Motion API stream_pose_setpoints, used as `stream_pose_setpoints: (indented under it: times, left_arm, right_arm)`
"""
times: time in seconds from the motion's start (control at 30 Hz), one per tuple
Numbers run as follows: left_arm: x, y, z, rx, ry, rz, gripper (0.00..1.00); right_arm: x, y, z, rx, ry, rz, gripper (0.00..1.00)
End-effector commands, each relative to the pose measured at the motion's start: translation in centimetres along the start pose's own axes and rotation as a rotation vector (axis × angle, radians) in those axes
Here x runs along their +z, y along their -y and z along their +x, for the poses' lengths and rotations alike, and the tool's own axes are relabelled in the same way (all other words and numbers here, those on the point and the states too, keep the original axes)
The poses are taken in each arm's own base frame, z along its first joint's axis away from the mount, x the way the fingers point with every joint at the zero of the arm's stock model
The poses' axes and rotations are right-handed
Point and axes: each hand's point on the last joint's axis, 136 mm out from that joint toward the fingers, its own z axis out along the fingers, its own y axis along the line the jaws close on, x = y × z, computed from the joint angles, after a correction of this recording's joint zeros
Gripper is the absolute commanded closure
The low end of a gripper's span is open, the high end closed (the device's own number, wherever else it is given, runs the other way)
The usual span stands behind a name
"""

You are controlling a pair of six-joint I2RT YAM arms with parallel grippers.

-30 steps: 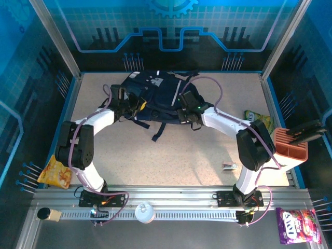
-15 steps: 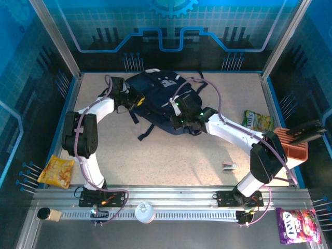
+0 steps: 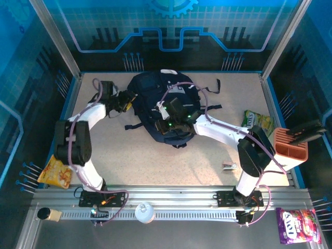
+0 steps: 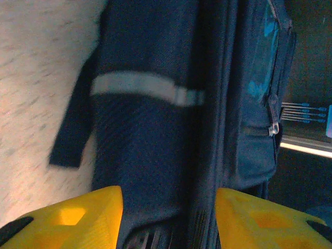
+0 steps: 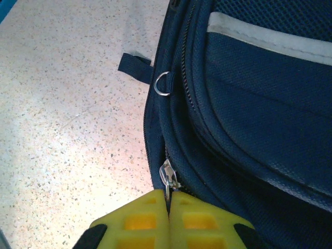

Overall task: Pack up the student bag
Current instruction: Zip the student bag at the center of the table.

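Note:
The student bag [image 3: 150, 85], dark navy with pale stripes, lies at the back middle of the table. My left gripper [image 3: 126, 100] is at the bag's left edge. In the left wrist view its yellow fingers [image 4: 78, 218] stand apart, open, with the bag's fabric [image 4: 145, 145] loose between them. My right gripper [image 3: 167, 126] is over the bag's near edge. The right wrist view shows this gripper [image 5: 168, 199] shut on the metal zipper pull [image 5: 167, 174] of the bag [image 5: 259, 104], just below a small metal ring [image 5: 162, 83].
A green snack bag [image 3: 258, 121] and a brown holder [image 3: 290, 142] sit at the right. A small metal item [image 3: 229, 166] lies near the right arm's base. An orange chip bag [image 3: 54, 172] is at the left edge and a purple candy bag [image 3: 295, 224] at the bottom right.
The left gripper has opened and let go of the bag. The right arm has swung left while shut on the zipper pull, and the bag has shifted and turned on the table.

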Motion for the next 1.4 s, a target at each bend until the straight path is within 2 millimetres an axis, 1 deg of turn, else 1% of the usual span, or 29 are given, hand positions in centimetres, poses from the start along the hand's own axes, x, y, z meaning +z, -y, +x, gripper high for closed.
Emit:
stream_pose_setpoints:
  times: [0.0,0.1,0.2,0.3,0.37,0.43,0.53,0.63,0.73,0.77,0.83,0.93,1.1,1.2,1.27,1.37]
  left_arm:
    - [-2.5,1.2,1.6,-0.048,0.016,0.091,0.48]
    - [-3.3,1.5,3.9,-0.102,-0.033,0.174,0.48]
    - [-3.4,1.9,6.2,-0.12,-0.095,0.213,0.48]
    - [-2.7,2.3,8.2,-0.12,-0.152,0.229,0.48]
    - [-1.9,2.4,8.9,-0.122,-0.173,0.231,0.49]
    - [-1.0,2.3,9.3,-0.129,-0.184,0.225,0.52]
    - [0.1,2.6,9.4,-0.131,-0.193,0.239,0.57]
    - [1.1,2.1,9.7,-0.142,-0.213,0.215,0.66]
    - [1.4,1.7,9.7,-0.141,-0.213,0.204,0.74]
    - [1.5,1.8,9.6,-0.138,-0.21,0.204,0.78]
    - [1.4,2.0,9.4,-0.133,-0.201,0.206,0.87]
    - [1.1,2.7,8.9,-0.121,-0.184,0.221,1.0]
    - [0.4,3.3,7.6,-0.108,-0.155,0.231,1.0]
    - [0.0,3.2,6.9,-0.107,-0.14,0.23,1.0]
    - [-0.2,3.1,6.6,-0.104,-0.135,0.226,1.0]
    - [-0.5,2.8,6.1,-0.105,-0.123,0.218,1.0]
  right_arm:
    - [-0.4,-2.8,-3.0,-0.007,0.083,-0.089,1.0]
    - [-0.1,-3.0,-3.1,-0.008,0.079,-0.097,1.0]
    - [-0.1,-3.1,-3.1,-0.004,0.075,-0.102,1.0]
    - [-0.1,-3.1,-3.1,0.001,0.075,-0.104,1.0]
    - [-0.1,-3.1,-3.1,0.005,0.075,-0.104,1.0]
    - [-0.1,-3.0,-3.0,0.006,0.074,-0.103,1.0]
    - [0.0,-3.0,-3.0,0.009,0.071,-0.101,1.0]
    - [0.0,-2.9,-2.9,0.012,0.071,-0.095,1.0]
    - [-0.1,-2.6,-2.8,0.018,0.073,-0.081,1.0]
    - [-0.1,-2.4,-2.7,0.019,0.072,-0.07,1.0]
    - [0.0,-1.7,-2.4,0.021,0.067,-0.033,1.0]
    - [-0.1,0.1,-1.2,0.018,0.051,0.058,1.0]
    - [-0.8,4.1,1.4,-0.011,0.027,0.243,1.0]
    - [-1.1,5.9,3.0,-0.015,0.004,0.317,1.0]
    - [-1.4,7.1,3.7,-0.002,-0.005,0.351,1.0]
    - [-2.0,8.8,4.2,0.022,-0.002,0.403,1.0]
